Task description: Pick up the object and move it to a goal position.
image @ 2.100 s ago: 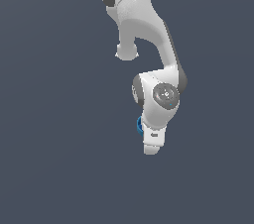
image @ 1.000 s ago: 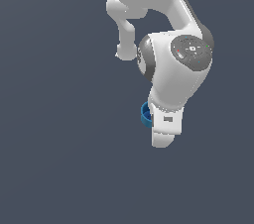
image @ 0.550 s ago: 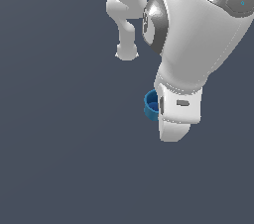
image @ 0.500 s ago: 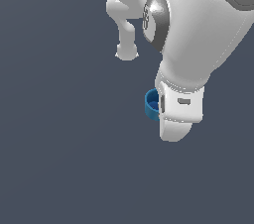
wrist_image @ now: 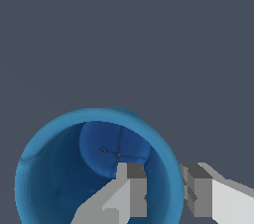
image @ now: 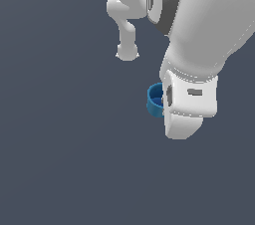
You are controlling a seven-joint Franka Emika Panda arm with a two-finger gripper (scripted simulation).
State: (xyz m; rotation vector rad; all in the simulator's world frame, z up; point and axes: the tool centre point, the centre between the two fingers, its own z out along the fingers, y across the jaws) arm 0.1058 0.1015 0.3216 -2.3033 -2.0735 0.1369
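Observation:
The bright-blue cup [image: 155, 100] shows just past the exterior view's left side of my white gripper [image: 185, 109], whose body hides part of it. In the wrist view the cup [wrist_image: 64, 183] is close and large, its darker hollow inside facing the camera. My gripper [wrist_image: 163, 178] straddles the cup's wall: one grey finger [wrist_image: 131, 188] is inside the cup and the other is outside it. The fingers stand close together on the wall, shut on the cup.
Plain dark grey ground fills both views. The arm's large white links [image: 199, 20] take up the upper part of the exterior view's right.
The arm has swung closer to the exterior camera and looks much larger. The cup has stayed at the gripper's side and moved along with it.

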